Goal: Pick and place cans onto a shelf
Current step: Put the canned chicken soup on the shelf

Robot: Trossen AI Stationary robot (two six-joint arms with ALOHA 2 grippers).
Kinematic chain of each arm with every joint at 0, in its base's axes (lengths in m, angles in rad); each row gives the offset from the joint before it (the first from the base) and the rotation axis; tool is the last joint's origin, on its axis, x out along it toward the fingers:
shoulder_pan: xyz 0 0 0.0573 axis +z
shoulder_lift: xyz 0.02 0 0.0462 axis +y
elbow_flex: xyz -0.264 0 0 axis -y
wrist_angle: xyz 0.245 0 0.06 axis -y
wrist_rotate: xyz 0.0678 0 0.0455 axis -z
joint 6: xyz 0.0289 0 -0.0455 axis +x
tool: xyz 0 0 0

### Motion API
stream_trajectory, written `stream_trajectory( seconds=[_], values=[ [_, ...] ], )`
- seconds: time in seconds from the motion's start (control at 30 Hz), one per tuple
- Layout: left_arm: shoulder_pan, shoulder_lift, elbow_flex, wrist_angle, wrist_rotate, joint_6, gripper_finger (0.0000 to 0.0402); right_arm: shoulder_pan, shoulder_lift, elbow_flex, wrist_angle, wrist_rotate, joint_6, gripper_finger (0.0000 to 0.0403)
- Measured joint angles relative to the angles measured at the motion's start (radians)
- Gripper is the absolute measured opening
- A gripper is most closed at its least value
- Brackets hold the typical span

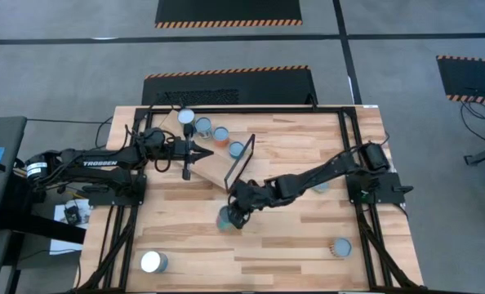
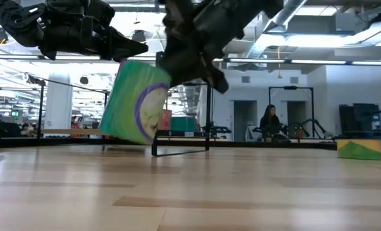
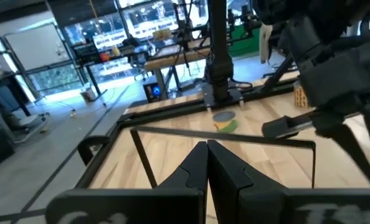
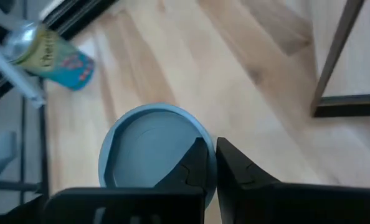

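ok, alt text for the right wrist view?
The right tool pinches the rim of a pale-blue-topped can over the wooden tabletop. A second, teal-sided can sits farther off, and the shelf's black frame shows at one edge.

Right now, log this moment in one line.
phase: grasp | right end effector: shut on rim of tilted can | left end effector: shut, empty, above shelf

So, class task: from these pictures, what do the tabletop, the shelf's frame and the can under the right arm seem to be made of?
Tabletop: pale wood planks, slightly glossy, with visible grain and seams.
Shelf frame: thin black bars, probably painted metal.
Can by the right claw: smooth pale-blue rimmed top, likely metal or plastic; its green and purple side looks like a printed label.
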Motion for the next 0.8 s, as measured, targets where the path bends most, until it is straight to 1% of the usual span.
stream_trajectory(
  seconds=[0.17, 0.23, 0.37, 0.43, 0.6, 0.73, 0.8],
  values=[
    [0.0, 0.0, 0.0, -0.012, -0.002, -0.001, 0.0, 0.003, 0.085, 0.097, -0.051, 0.007, -0.037, 0.0027],
    [0.0, 0.0, 0.0, -0.012, -0.002, -0.006, 0.0, 0.007, 0.107, 0.138, -0.107, 0.008, -0.061, 0.0028],
    [0.0, 0.0, 0.0, -0.015, -0.002, -0.022, 0.0, 0.008, 0.158, 0.215, -0.172, 0.008, -0.087, 0.004],
    [0.0, 0.0, 0.0, -0.025, -0.002, -0.024, 0.0, 0.007, 0.175, 0.234, -0.175, 0.011, -0.088, 0.0049],
    [0.0, 0.0, 0.0, -0.037, -0.002, -0.025, 0.0, 0.007, 0.178, 0.242, -0.169, 0.03, -0.136, 0.0083],
    [0.0, 0.0, 0.0, -0.04, -0.002, -0.026, 0.0, 0.007, 0.154, 0.242, -0.164, 0.05, -0.173, 0.0127],
    [0.0, 0.0, 0.0, -0.043, -0.002, -0.026, 0.0, 0.011, 0.124, 0.242, -0.169, 0.046, -0.235, 0.015]
  ],
)
